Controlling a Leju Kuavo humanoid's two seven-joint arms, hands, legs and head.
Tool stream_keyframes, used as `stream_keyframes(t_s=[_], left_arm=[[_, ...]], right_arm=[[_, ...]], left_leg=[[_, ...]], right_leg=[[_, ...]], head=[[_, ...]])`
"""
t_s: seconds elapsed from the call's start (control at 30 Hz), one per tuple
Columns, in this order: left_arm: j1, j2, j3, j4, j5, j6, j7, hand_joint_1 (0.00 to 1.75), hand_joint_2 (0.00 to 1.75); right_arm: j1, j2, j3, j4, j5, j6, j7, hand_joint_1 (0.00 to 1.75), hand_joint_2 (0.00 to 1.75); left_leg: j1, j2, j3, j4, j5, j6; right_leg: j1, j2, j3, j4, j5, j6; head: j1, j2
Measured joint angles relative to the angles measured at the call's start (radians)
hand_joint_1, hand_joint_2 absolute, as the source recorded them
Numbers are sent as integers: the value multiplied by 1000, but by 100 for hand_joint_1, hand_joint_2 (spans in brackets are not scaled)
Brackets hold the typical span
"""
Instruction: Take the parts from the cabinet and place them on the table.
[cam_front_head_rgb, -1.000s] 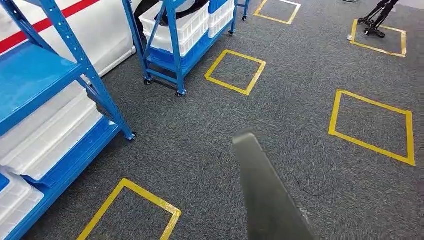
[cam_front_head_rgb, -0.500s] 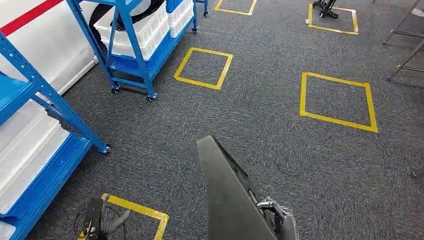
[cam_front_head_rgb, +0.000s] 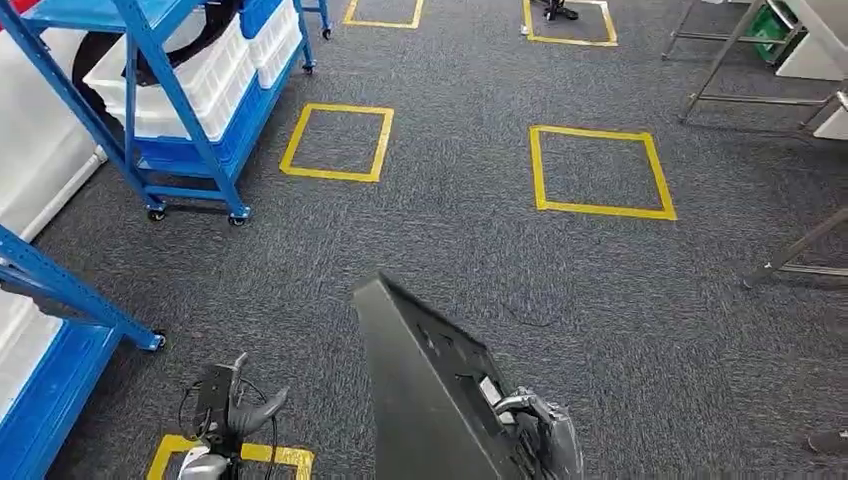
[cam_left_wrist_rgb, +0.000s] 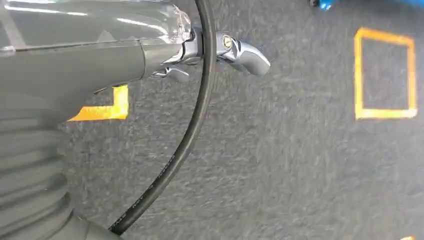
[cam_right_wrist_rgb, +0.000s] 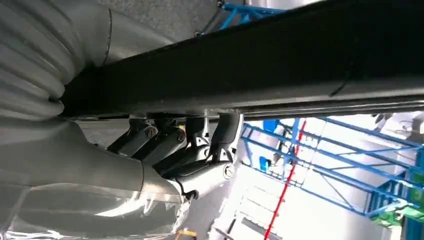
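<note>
Head view: right hand (cam_front_head_rgb: 535, 440) fingers (cam_right_wrist_rgb: 220, 137) gripped the panel's (cam_front_head_rgb: 420, 390) near edge; it looked stiff and weighty. Left hand (cam_front_head_rgb: 225, 410) hung with fingers loosely apart.

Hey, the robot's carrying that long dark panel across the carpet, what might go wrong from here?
The long dark flat panel is held by the right hand at one end only, with most of its length sticking forward, so it could tilt or slip from the hold. The grey metal table legs stand ahead to the right, so the panel's free end might knock them. The left hand carries nothing and gives no support.
</note>
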Motion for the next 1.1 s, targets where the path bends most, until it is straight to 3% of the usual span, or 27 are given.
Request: stream_keyframes(t_s=[0.03, 0.07, 0.1, 0.13, 0.17, 0.2, 0.23, 0.3, 0.33, 0.37, 0.4, 0.5, 0.67, 0.73, 0.77, 0.8, 0.83, 0.87, 0.9, 0.93, 0.97, 1.07, 1.1], left_arm=[[5, -2, -14, 0, -2, 14, 20, 0, 175], [17, -1, -31, 0, -4, 40, 46, 0, 175], [35, 3, -44, 0, -9, 61, 64, 0, 175], [54, 6, -52, 0, -11, 72, 75, 0, 175], [69, 10, -60, 1, -13, 85, 95, 0, 175], [82, 11, -67, 4, -16, 99, 122, 0, 175], [93, 12, -72, 8, -19, 108, 142, 0, 175], [120, 12, -83, 16, -18, 121, 149, 0, 175], [132, 12, -85, 20, -17, 125, 153, 0, 175], [142, 12, -85, 23, -13, 129, 160, 0, 175], [152, 14, -85, 28, -7, 131, 174, 0, 175], [181, 14, -85, 41, 2, 121, 171, 0, 175], [182, 13, -85, 41, 4, 121, 168, 0, 175], [186, 13, -84, 42, 11, 122, 161, 0, 175], [200, 13, -74, 43, 58, 132, 103, 0, 175], [204, 10, -68, 44, 73, 135, 90, 0, 175], [229, 7, -34, 58, 101, 114, 80, 0, 175], [236, 7, -20, 64, 112, 94, 90, 0, 175], [236, 7, -12, 64, 117, 85, 90, 0, 175], [238, 7, -4, 65, 118, 74, 90, 0, 175], [239, 7, 1, 66, 116, 66, 88, 0, 175], [238, 7, 2, 67, 113, 58, 88, 0, 175], [236, 4, 3, 68, 113, 56, 88, 0, 175]], right_arm=[[2, 0, 0, 1, 0, 0, 0, 175, 175], [0, 0, 0, 1, -2, -3, 1, 175, 175], [-1, 0, -1, 1, -2, -5, 1, 175, 175], [0, 0, -2, 1, -3, -6, 2, 175, 175], [2, 0, -4, 1, -7, -6, 2, 175, 175], [5, 0, -7, 1, -12, -7, 2, 175, 175], [9, 0, -11, 1, -16, -8, 2, 175, 175], [16, 0, -17, 1, -20, -8, 1, 175, 175], [18, 1, -21, 0, -20, -8, 0, 175, 175], [17, 2, -23, 0, -20, -8, 0, 175, 175], [20, 6, -26, 0, -21, -8, -2, 175, 175], [38, 21, -47, -2, -21, -10, -8, 175, 175], [39, 22, -47, -2, -20, -11, -9, 175, 175], [41, 25, -49, -3, -19, -12, -10, 175, 175], [53, 43, -59, -7, -12, -17, -18, 175, 175], [53, 49, -62, -8, -11, -18, -20, 175, 175], [61, 84, -74, -13, -9, -8, -32, 175, 175], [67, 101, -85, -13, -6, -6, -34, 175, 175], [66, 105, -87, -13, -4, -6, -35, 175, 175], [66, 109, -87, -13, -1, -3, -35, 175, 175], [64, 111, -88, -16, 1, -2, -35, 175, 175], [70, 114, -88, -21, 6, -2, -37, 175, 175], [70, 115, -88, -24, 5, -2, -36, 175, 175]], left_leg=[[-2, 15, 4, -6, 5, 6], [-3, 28, 6, -11, 6, 14], [-6, 46, 4, -12, 6, 16], [-9, 64, 4, -12, 5, 18], [-10, 80, 3, -11, 3, 19], [-10, 94, 3, -11, 1, 19], [-10, 106, 4, -11, 0, 18], [-10, 131, 11, -11, -6, 11], [-11, 142, 17, -11, -10, 8], [-20, 149, 19, -7, -17, 0], [-20, 158, 23, -10, -19, -6], [-21, 194, 40, -15, -27, -19], [-21, 195, 41, -15, -27, -20], [-18, 191, 42, -14, -31, -23], [-10, 100, 28, 25, -62, -30], [-9, 79, 14, 59, -84, -30], [-8, 49, -104, 304, -187, -37], [-5, 40, -55, 166, -68, -35], [0, 10, -12, 67, -18, -35], [6, -49, 4, 30, -22, -34], [6, -59, 4, 14, -28, -30], [-6, -26, 7, 15, -22, -13], [6, -7, 9, 1, -13, 0]], right_leg=[[3, -62, -6, 18, -13, -2], [7, -119, -28, 64, -48, 2], [5, -142, -70, 144, -93, 8], [2, -148, -107, 220, -127, 12], [-2, -151, -137, 278, -147, 15], [-4, -153, -148, 301, -144, 17], [-4, -155, -136, 277, -121, 18], [-3, -176, -47, 118, -41, 14], [1, -217, 6, 30, -12, 6], [16, -260, 23, -9, -26, -1], [16, -239, 21, -6, -22, -9], [20, -203, 21, -12, -24, -22], [19, -202, 23, -12, -24, -23], [13, -197, 25, -17, -22, -27], [6, -181, 32, -23, -17, -38], [7, -175, 32, -23, -17, -42], [8, -128, 32, -22, -18, -48], [7, -71, 36, -11, -21, -44], [5, -56, 35, -4, -25, -39], [5, -47, 29, 2, -28, -34], [8, -31, 20, 13, -29, -28], [1, 3, 8, 1, -16, -5], [-2, 0, 7, 8, -20, -4]], head=[[0, 0], [1, 0], [1, 0], [0, 0], [1, 0], [1, 0], [1, 0], [1, 0], [1, 0], [1, 0], [0, 0], [0, 0], [0, 0], [0, 0], [0, 0], [0, 0], [0, 0], [0, 0], [0, 0], [0, 0], [0, 0], [0, 0], [0, 0]])
